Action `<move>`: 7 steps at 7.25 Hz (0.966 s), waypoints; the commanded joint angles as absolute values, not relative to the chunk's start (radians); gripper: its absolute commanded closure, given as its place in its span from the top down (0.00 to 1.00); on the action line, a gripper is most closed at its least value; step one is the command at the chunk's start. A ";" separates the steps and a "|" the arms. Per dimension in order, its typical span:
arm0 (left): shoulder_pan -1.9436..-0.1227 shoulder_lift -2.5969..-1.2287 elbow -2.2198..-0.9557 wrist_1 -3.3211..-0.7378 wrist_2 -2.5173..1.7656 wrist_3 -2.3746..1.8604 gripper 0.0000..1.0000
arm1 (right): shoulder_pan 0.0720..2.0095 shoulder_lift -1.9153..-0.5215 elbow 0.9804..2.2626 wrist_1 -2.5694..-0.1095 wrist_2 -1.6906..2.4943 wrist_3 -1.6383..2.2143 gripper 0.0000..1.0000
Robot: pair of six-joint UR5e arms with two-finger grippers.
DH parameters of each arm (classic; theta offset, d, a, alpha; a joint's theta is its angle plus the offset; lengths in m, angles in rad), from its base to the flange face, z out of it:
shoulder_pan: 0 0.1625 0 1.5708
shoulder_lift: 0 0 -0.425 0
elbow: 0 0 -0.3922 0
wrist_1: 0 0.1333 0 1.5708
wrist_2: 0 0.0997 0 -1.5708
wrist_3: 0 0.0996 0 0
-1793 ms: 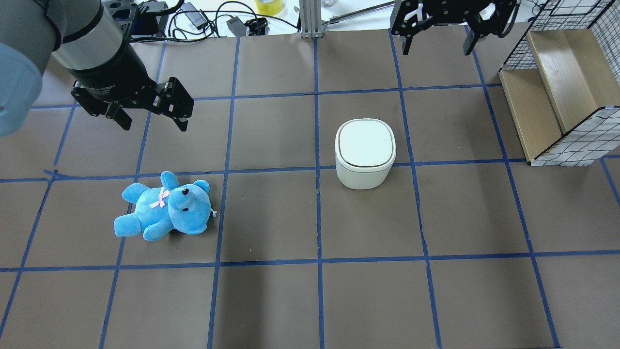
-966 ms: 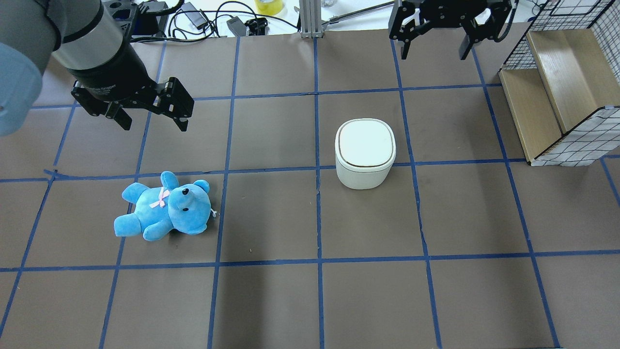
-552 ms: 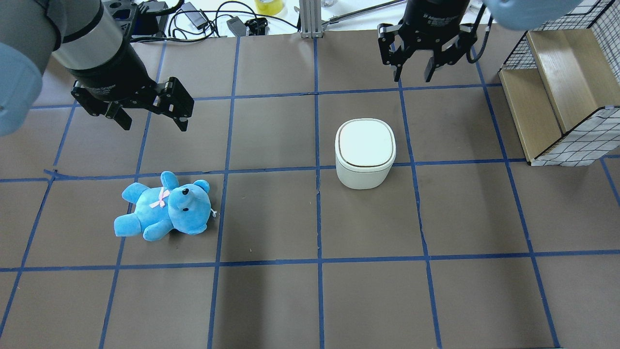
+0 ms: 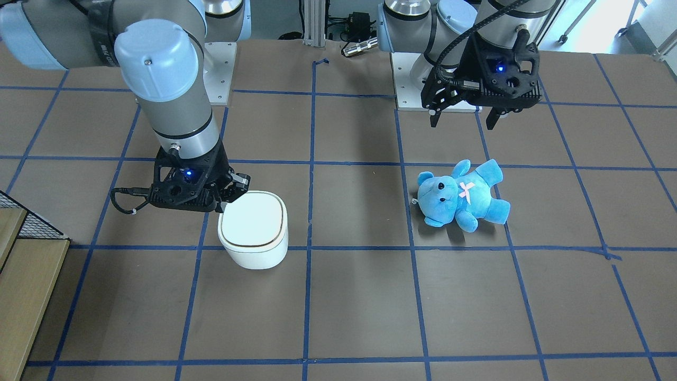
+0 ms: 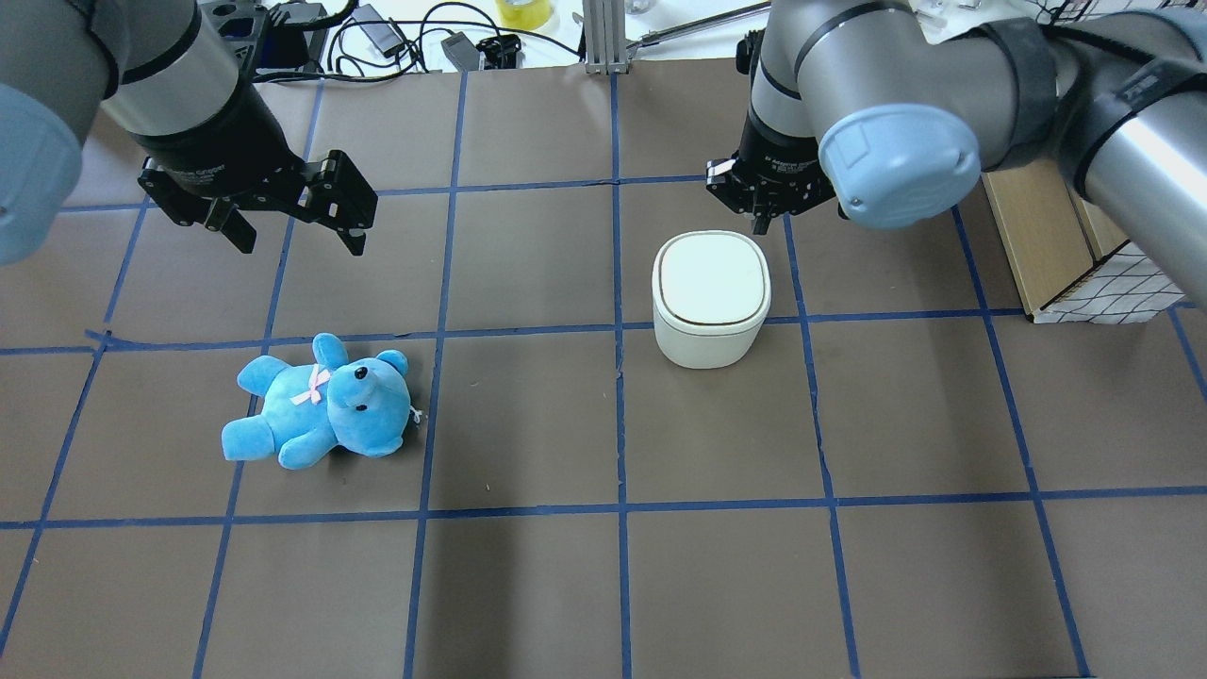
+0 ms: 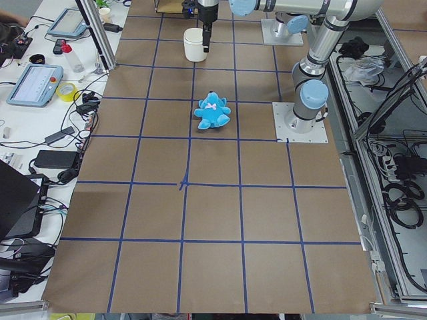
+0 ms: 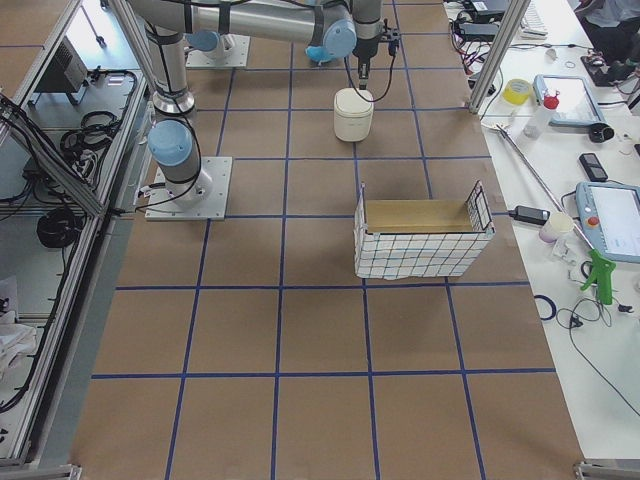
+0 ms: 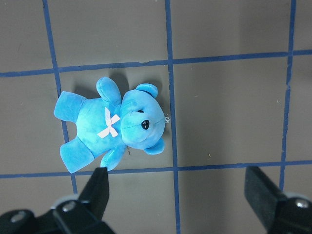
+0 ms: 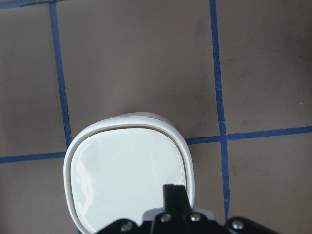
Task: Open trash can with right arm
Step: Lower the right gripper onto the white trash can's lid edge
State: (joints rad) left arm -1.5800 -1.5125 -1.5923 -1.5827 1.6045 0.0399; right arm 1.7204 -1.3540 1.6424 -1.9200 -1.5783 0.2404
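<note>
The right arm (image 5: 896, 165), the nearer one, has its jaws closed narrow, and the trash can (image 5: 709, 335) lies just below and ahead of them, its lid (image 9: 129, 180) shut.

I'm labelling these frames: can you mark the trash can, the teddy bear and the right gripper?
trash can (image 5: 711, 278), overhead view, middle of the lid.
teddy bear (image 5: 316, 410), overhead view, its belly.
right gripper (image 9: 174, 191), right wrist view, tips of its shut fingers.
</note>
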 commanded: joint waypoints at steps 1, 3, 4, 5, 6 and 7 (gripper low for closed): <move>-1.580 -1.513 -1.592 -1.583 1.605 0.040 1.00 | 1.721 -1.322 1.716 -2.021 -1.575 0.242 0.00; -1.580 -1.513 -1.592 -1.583 1.605 0.040 1.00 | 1.721 -1.312 1.735 -2.055 -1.574 0.242 0.00; -1.580 -1.513 -1.592 -1.583 1.605 0.038 1.00 | 1.721 -1.305 1.744 -2.056 -1.572 0.242 0.00; -1.580 -1.513 -1.592 -1.583 1.605 0.040 1.00 | 1.721 -1.307 1.752 -2.052 -1.572 0.242 0.00; -1.580 -1.513 -1.592 -1.583 1.605 0.038 1.00 | 1.721 -1.308 1.752 -2.052 -1.574 0.245 0.00; -1.580 -1.513 -1.592 -1.583 1.605 0.040 1.00 | 1.720 -1.313 1.750 -2.052 -1.574 0.255 0.00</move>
